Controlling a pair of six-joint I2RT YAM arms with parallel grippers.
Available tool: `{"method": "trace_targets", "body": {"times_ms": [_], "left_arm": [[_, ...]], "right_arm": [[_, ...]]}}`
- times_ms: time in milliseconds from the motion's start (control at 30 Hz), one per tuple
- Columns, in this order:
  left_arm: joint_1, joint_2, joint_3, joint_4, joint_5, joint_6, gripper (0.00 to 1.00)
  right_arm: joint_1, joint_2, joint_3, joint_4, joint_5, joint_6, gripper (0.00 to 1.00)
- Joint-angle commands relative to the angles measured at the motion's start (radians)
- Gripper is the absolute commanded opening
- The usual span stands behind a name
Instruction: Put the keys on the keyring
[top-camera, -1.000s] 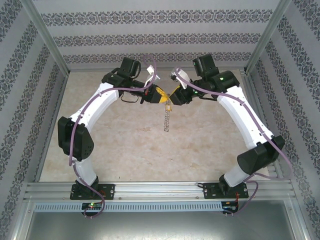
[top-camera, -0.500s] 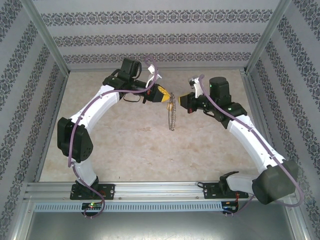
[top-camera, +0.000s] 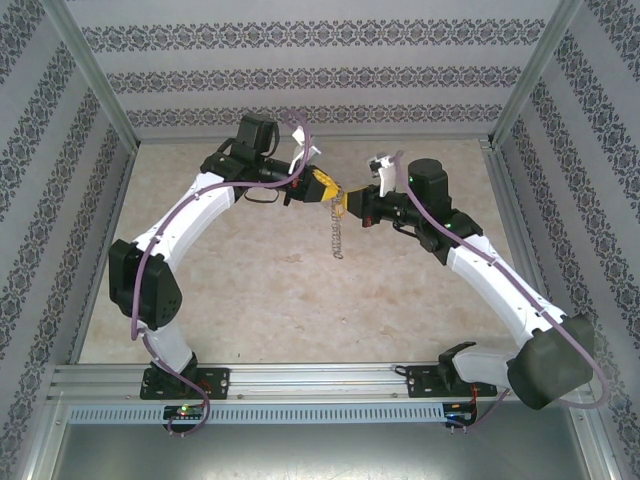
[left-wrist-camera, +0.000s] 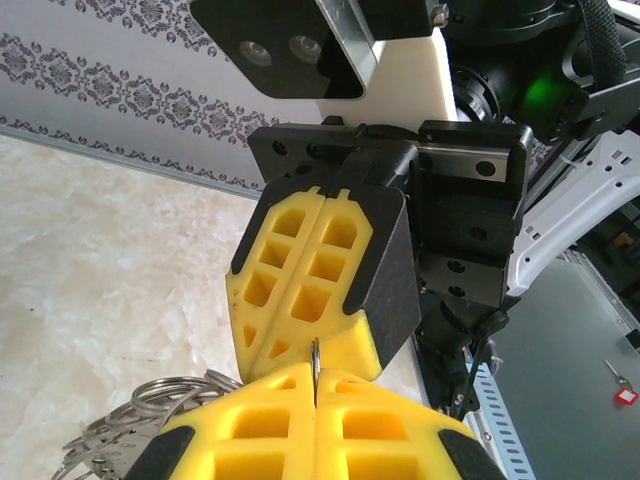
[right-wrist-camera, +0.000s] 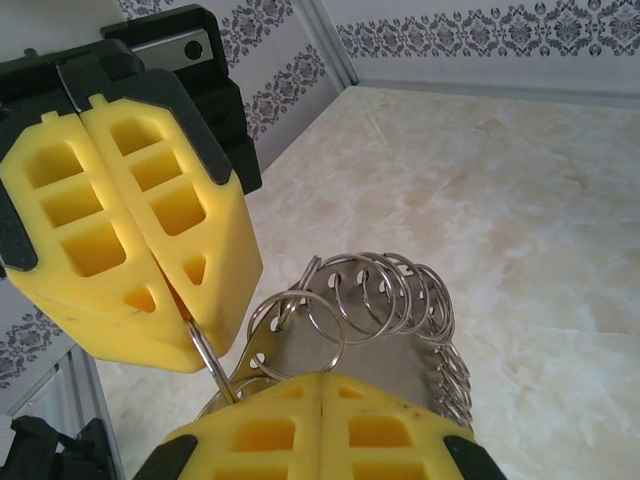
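Note:
The keyring (top-camera: 337, 235) hangs above the table between the two arms. It is a thin wire ring (right-wrist-camera: 210, 362) carrying a flat metal plate (right-wrist-camera: 400, 345) fringed with several small split rings. My left gripper (left-wrist-camera: 315, 375) is shut on the wire ring's edge (left-wrist-camera: 315, 352). My right gripper (right-wrist-camera: 320, 385) is shut, tip to tip with the left gripper (right-wrist-camera: 185, 310). The wire runs past its left finger and the plate dips behind its fingertips. I cannot tell whether it pinches anything. The keys are hidden.
The beige table (top-camera: 250, 290) is walled by patterned panels and a metal frame, with a rail (top-camera: 320, 380) along the near edge. The keyring dangles well above the tabletop at mid-back.
The right gripper let go, shut and pulled away to the right, then came back against the left gripper's tip. The hanging keyring swung a little. The left gripper kept its hold.

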Motion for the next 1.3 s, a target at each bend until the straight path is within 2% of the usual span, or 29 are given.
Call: {"method": "trace_targets", "body": {"times_ms": [0, 133, 233, 300, 600, 800, 1267], "left_arm": [[-0.010, -0.038, -0.006, 0.086, 0.012, -0.026, 0.00], [-0.012, -0.041, -0.014, 0.104, 0.003, -0.036, 0.00], [-0.011, -0.042, -0.019, 0.109, 0.003, -0.038, 0.00], [-0.010, -0.041, -0.019, 0.110, 0.005, -0.038, 0.00], [-0.009, -0.044, -0.032, 0.132, 0.003, -0.048, 0.00], [-0.011, -0.043, -0.032, 0.141, 0.006, -0.056, 0.00], [-0.011, -0.055, -0.040, 0.154, 0.010, -0.072, 0.00]], "right_arm": [[0.049, 0.030, 0.020, 0.038, -0.055, 0.010, 0.04], [0.058, 0.046, 0.024, 0.009, -0.088, -0.010, 0.05], [0.050, 0.024, 0.011, -0.014, -0.065, -0.023, 0.09], [0.031, 0.003, -0.004, -0.007, -0.053, -0.016, 0.13], [-0.072, -0.103, -0.032, -0.025, -0.065, -0.016, 0.12], [-0.083, -0.128, -0.038, 0.027, -0.132, -0.010, 0.32], [-0.032, -0.045, 0.010, 0.095, -0.166, 0.000, 0.31]]}}
